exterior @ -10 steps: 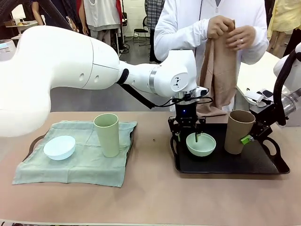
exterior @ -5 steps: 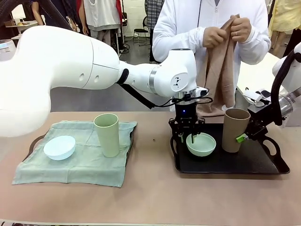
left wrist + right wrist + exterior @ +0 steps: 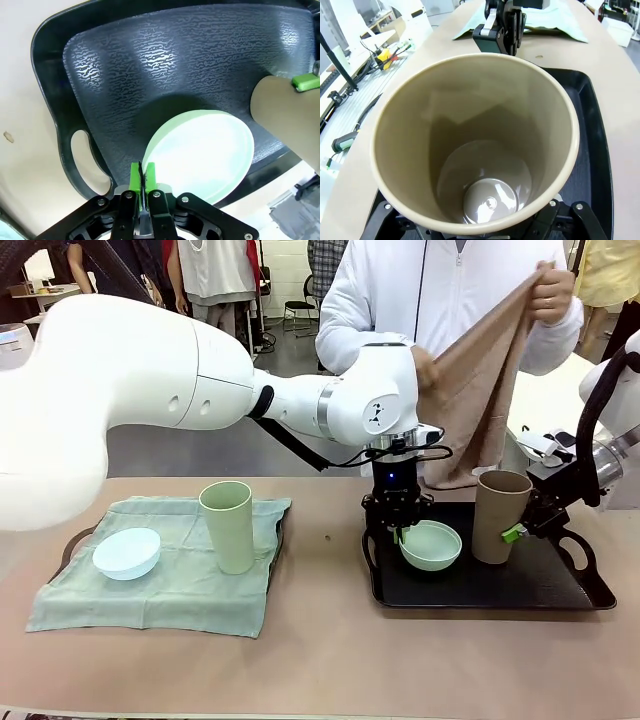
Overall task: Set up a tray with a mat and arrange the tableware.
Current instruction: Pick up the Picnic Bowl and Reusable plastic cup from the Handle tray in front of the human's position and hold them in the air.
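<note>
Already the left tray holds its green mat [image 3: 160,575]; on the black tray [image 3: 560,590], the left gripper [image 3: 141,176] pinches the mint bowl's [image 3: 431,545] tilted rim – it could slip – while the right gripper [image 3: 520,532] clamps the tan tumbler [image 3: 498,517].

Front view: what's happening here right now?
Both arms are working at the black tray. The left gripper is pinching the rim of the mint green bowl, which sits tilted over the tray. The right gripper holds the tan-brown tumbler upright by its side. Across the table, the person spreads out a tan cloth with both hands. On the other tray, covered by a green mat, stand the pale bowl and pale green tumbler.
</note>
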Tool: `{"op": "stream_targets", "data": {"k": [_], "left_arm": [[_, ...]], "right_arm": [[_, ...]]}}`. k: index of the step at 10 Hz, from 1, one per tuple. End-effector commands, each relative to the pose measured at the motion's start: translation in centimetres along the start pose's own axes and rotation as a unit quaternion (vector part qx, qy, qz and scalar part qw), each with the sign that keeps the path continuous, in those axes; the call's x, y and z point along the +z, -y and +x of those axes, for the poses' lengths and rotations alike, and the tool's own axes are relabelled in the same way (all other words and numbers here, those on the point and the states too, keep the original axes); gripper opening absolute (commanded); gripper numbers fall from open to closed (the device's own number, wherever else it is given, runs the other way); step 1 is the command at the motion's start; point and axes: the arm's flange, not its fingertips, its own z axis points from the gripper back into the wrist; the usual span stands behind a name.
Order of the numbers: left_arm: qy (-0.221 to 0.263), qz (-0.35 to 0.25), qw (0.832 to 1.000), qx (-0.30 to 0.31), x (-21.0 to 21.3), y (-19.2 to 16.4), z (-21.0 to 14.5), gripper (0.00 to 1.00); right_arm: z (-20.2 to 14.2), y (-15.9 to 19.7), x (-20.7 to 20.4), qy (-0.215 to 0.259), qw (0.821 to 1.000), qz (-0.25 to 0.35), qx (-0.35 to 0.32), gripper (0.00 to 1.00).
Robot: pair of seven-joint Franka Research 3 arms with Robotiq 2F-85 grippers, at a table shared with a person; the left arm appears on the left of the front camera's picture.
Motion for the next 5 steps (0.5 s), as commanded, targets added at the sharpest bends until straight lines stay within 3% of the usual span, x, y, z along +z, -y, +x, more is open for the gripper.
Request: {"op": "stream_targets", "data": {"k": [1,2,3,5], "left_arm": [[0.004,0.012,1.0,0.001,0.3,0.0,-0.2,0.0],[0.004,0.012,1.0,0.001,0.4,0.0,-0.3,0.0],[-0.005,0.002,1.0,0.008,1.0,0.1,-0.5,0.0],[0.014,-0.015,1.0,0.003,5.1,1.1,-2.3,0.0]], "right_arm": [[-0.5,0.3,0.0,0.011,1.0,-0.004,0.01,0.0],[-0.6,0.2,0.1,0.012,1.0,-0.005,0.011,0.25],[-0.4,-0.2,0.4,0.012,1.0,-0.012,0.012,0.0],[2.0,-3.0,2.7,0.02,0.999,-0.018,0.039,0.0]]}}
